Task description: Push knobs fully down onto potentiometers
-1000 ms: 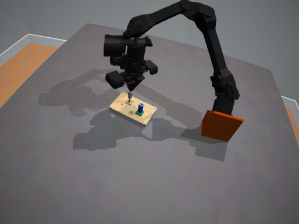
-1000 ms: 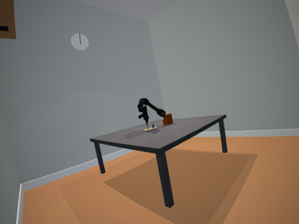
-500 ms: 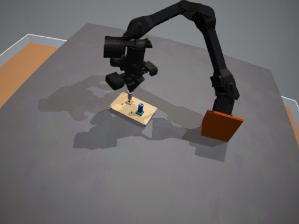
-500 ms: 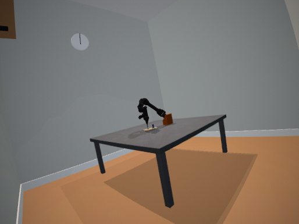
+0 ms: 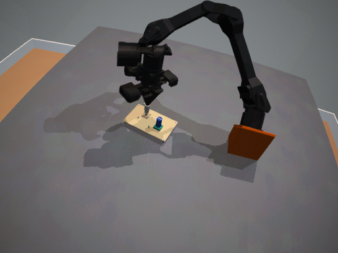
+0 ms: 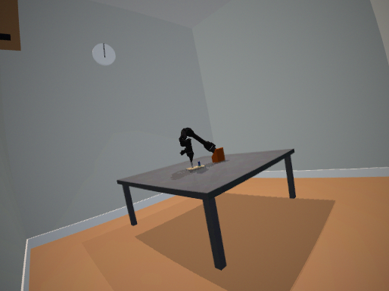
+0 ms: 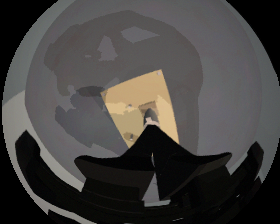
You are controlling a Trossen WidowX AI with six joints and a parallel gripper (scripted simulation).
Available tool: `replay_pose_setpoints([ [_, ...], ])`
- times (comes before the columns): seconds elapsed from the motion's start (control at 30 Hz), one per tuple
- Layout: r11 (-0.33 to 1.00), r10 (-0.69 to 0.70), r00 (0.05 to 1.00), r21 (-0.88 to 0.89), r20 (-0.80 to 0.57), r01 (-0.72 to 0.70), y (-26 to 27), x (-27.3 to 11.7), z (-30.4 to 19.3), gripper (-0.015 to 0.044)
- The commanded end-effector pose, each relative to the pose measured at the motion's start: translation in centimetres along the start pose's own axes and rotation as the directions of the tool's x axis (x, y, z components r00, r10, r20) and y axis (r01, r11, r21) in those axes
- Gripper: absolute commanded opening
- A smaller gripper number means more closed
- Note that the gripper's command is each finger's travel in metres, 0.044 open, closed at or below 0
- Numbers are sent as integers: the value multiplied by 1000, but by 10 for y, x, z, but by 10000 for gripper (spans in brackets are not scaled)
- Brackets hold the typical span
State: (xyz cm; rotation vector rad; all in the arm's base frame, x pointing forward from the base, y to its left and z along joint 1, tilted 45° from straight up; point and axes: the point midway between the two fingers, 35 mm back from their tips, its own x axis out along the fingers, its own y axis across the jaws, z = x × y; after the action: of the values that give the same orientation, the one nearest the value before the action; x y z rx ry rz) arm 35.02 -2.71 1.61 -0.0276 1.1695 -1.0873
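A tan circuit board (image 5: 150, 125) stands on the grey table. On its right half a blue knob (image 5: 159, 121) sits on a green potentiometer (image 5: 158, 128). On its left half a small grey knob (image 5: 146, 110) stands on its shaft above a pale potentiometer base. My gripper (image 5: 146, 104) is shut and empty, pointing straight down, with its fingertips right on top of the grey knob. In the wrist view the shut fingers (image 7: 151, 136) cover the near part of the board (image 7: 143, 106), and the grey knob (image 7: 149, 117) shows just past their tip. In the exterior view the board (image 6: 195, 166) is tiny.
The arm's orange base (image 5: 250, 141) stands on the table to the right of the board. The arm arches high over the table between base and board. Its shadows fall left of and in front of the board.
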Motion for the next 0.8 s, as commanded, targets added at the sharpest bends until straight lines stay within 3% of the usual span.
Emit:
replay_pose_setpoints([
  [0.0, 1000, -12, 1000, 8, -4, 12, -1, 10, 2, 0],
  [0.77, 1000, -12, 1000, 8, -4, 12, -1, 11, 2, 0],
])
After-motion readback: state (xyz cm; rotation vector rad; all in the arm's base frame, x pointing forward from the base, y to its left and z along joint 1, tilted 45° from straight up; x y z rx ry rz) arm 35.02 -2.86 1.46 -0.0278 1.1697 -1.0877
